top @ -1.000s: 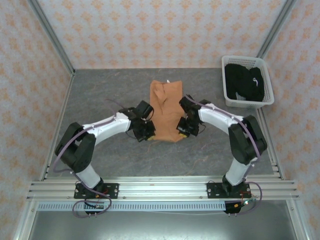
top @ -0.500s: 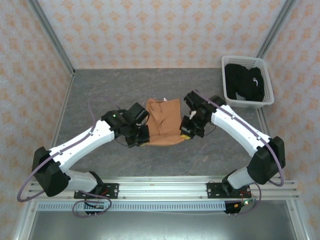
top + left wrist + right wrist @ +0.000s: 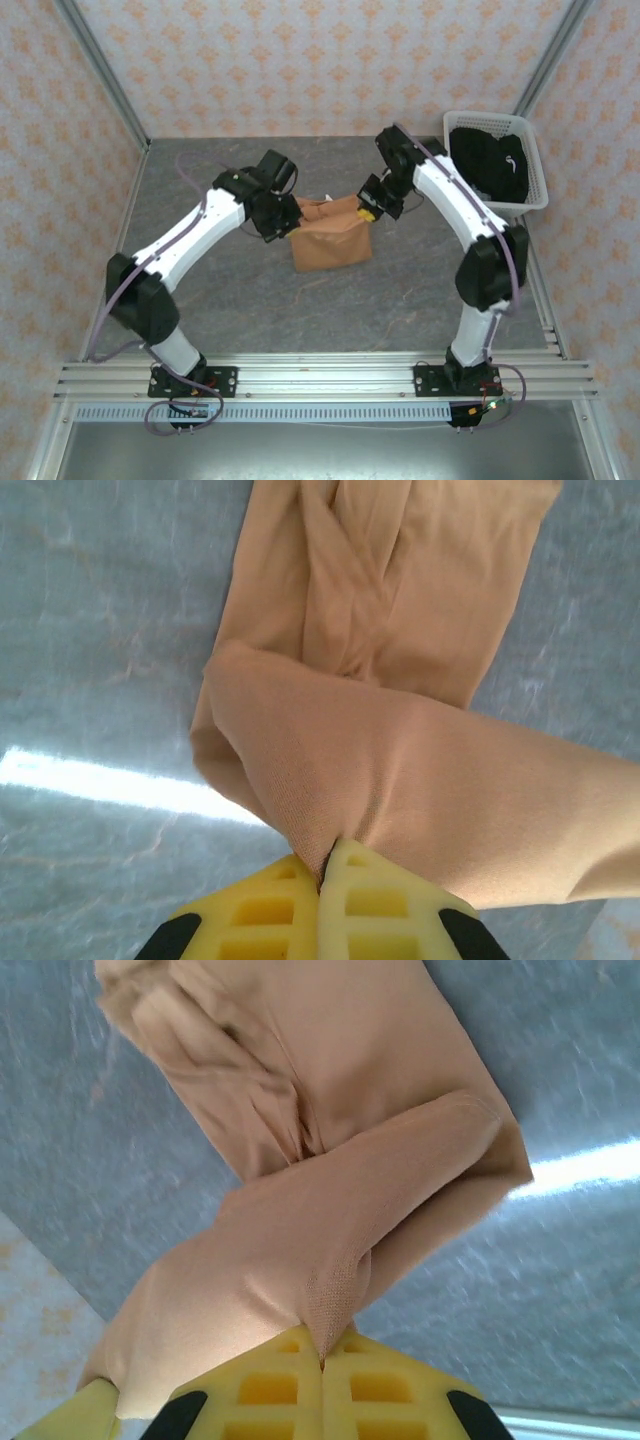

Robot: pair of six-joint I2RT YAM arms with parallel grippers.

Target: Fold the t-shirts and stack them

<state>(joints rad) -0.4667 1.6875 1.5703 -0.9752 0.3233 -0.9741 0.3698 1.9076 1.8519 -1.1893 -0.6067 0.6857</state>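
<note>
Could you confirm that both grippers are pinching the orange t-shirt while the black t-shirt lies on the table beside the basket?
Not quite: the top external view shows the black t-shirt inside the white basket. The left gripper and right gripper do pinch the orange t-shirt.

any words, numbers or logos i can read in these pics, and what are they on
No readable words, numbers or brand names anywhere.
White mark on the black t-shirt in the basket: a thin curved shape, too small to read as a letter or logo.
Orange t-shirt: plain cloth, no print showing.
</note>
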